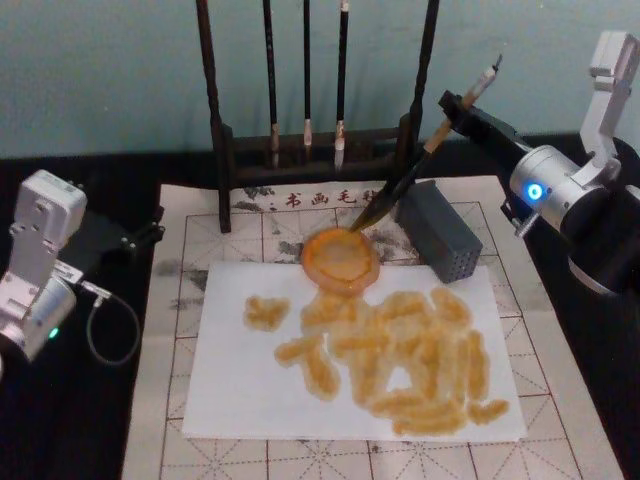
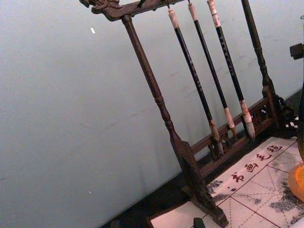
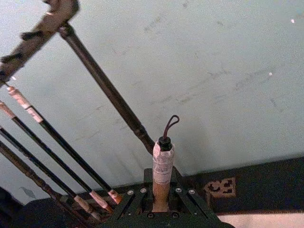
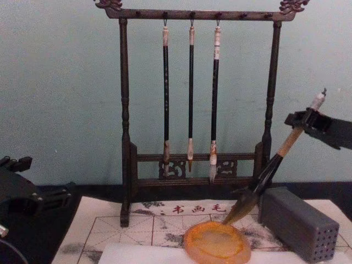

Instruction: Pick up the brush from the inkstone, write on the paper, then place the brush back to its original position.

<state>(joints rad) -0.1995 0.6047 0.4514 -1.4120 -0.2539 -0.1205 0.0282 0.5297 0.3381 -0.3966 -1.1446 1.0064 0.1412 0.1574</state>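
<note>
The brush [image 1: 420, 165] slants across the upper right of centre in the head view. Its dark tuft points down and left to the upper-right rim of the inkstone [image 1: 312, 262], and its whitish looped end is up toward the top right. In the chest view the tuft tip sits at or just above the dish's rim at lower centre; contact cannot be told.

The right gripper [image 1: 452, 108] is closed on the tan handle, high up near the whitish end. The right wrist view shows the handle rising from between the clamped jaws with the loop on top. This high grip likely keeps the gripper clear of the wet tuft and the dish, and lets a small tilt steer the tip.

The paper [image 1: 240, 380] fills the lower centre of the head view, with the inkstone overlapping its top edge. Amber strokes cover its middle and right, but the writing with this brush is still to come. The step in hand appears to be lifting the brush from the inkstone.

A grey perforated block [image 1: 445, 230] stands just right of the dish, under the slanting handle, so a lowered handle could knock it. Behind both stands the dark rack [image 1: 215, 150] with three thin brushes [image 1: 305, 70], all on the red-gridded mat [image 1: 200, 250]. The left gripper [image 1: 125, 235] rests parked at the left edge, well apart from the work.
</note>
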